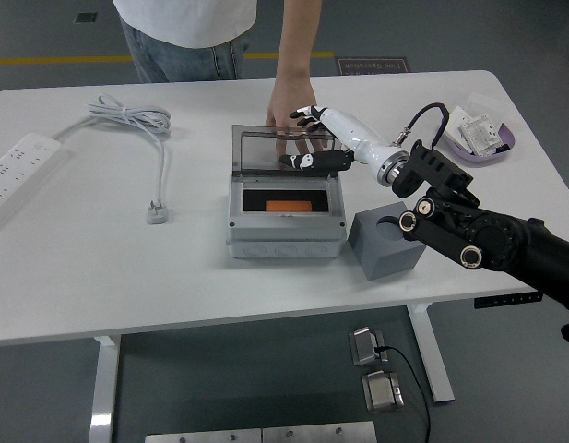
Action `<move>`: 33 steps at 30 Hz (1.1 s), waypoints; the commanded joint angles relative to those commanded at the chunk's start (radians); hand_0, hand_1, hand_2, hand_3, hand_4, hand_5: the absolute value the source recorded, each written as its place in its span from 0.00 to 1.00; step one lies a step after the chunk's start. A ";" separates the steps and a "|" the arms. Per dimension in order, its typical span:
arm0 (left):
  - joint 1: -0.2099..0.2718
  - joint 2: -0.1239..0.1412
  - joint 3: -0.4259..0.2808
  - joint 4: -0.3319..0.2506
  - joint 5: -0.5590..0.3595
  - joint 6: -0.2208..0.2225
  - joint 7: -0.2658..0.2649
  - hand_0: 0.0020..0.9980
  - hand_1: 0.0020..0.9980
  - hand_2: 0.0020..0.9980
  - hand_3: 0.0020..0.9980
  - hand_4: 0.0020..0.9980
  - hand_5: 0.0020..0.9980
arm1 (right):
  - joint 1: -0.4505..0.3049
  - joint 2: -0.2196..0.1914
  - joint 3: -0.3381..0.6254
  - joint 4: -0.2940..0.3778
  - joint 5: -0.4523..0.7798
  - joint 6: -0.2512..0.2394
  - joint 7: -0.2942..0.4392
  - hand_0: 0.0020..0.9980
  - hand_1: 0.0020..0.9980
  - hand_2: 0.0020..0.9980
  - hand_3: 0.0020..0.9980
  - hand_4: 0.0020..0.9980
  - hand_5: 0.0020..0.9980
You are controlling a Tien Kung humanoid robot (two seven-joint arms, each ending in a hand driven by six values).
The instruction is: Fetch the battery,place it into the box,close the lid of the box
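A grey box (pixel 285 221) stands mid-table with its clear lid (pixel 282 150) raised upright at the back. An orange battery (pixel 289 206) lies inside the box. My right hand (pixel 312 140) reaches in from the right, fingers spread and empty. Its dark thumb lies against the lid's front face near the right end, and the other fingers are behind the lid's top edge. A person's hand (pixel 286 120) reaches down behind the lid.
A grey foam block (pixel 387 243) with a round hole sits right of the box. A white power strip (pixel 19 170) and coiled cable (pixel 136 125) lie at the left. A purple dish (pixel 482 137) with small parts is at the far right.
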 joint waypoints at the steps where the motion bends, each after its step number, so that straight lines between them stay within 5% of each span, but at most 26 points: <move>1: 0.000 0.000 0.001 0.000 -0.001 0.000 0.000 0.67 0.73 0.68 0.63 0.63 0.18 | -0.002 -0.006 0.000 0.014 -0.006 -0.001 -0.002 0.78 0.78 0.81 0.86 0.93 0.59; 19: 0.008 -0.001 0.022 0.002 -0.030 0.002 -0.009 0.67 0.73 0.69 0.63 0.63 0.18 | -0.090 -0.114 -0.005 0.293 -0.101 -0.025 -0.044 0.75 0.76 0.80 0.85 0.95 0.61; 33: 0.014 -0.004 0.024 0.002 -0.033 0.003 -0.011 0.67 0.73 0.69 0.63 0.63 0.18 | -0.176 -0.129 0.033 0.372 -0.144 -0.024 -0.067 0.74 0.76 0.80 0.85 0.95 0.61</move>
